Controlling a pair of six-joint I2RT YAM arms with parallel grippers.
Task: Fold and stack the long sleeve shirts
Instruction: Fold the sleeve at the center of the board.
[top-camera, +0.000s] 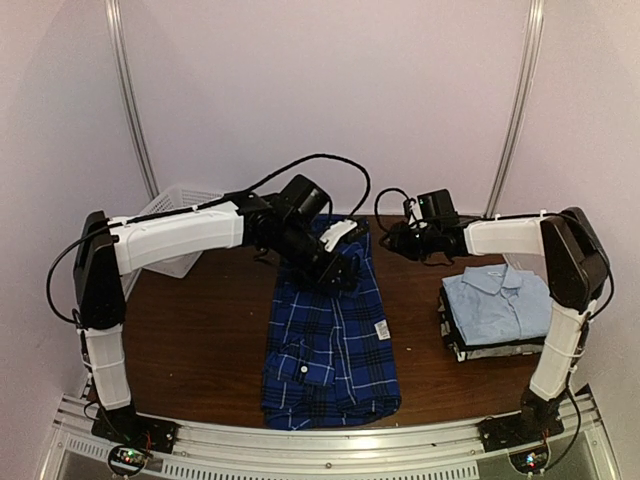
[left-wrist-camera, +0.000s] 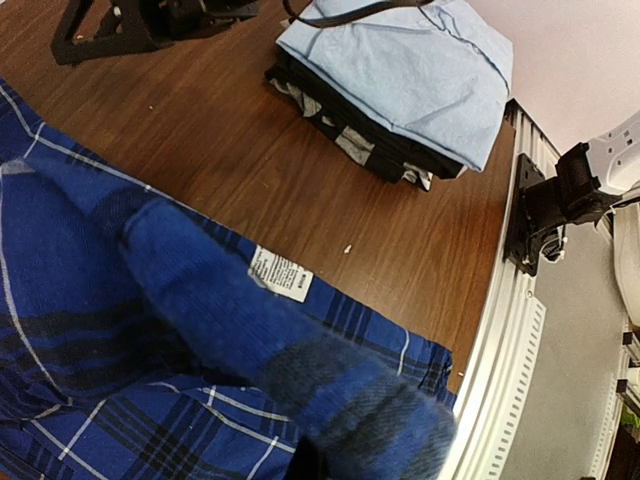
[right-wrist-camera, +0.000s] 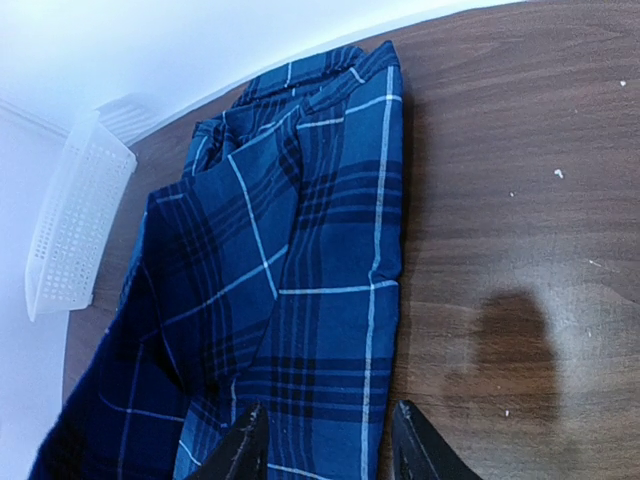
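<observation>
The dark blue-and-black plaid shirt (top-camera: 330, 340) lies lengthwise down the middle of the table, its sides folded in; it also shows in the right wrist view (right-wrist-camera: 300, 270). My left gripper (top-camera: 340, 272) is over its far end and seems shut on a fold of the plaid cloth (left-wrist-camera: 330, 390), which drapes over my fingers and hides them. My right gripper (top-camera: 386, 240) is open and empty; its gripper (right-wrist-camera: 325, 455) hovers over the shirt's right edge. The plain light blue shirt (top-camera: 498, 300) tops a stack of folded darker and grey shirts (left-wrist-camera: 340, 130) at the right.
A white lattice basket (top-camera: 170, 215) stands at the far left, also in the right wrist view (right-wrist-camera: 70, 220). Bare brown table (top-camera: 190, 340) lies left of the plaid shirt and between it and the stack. A metal rail (top-camera: 330, 440) runs along the near edge.
</observation>
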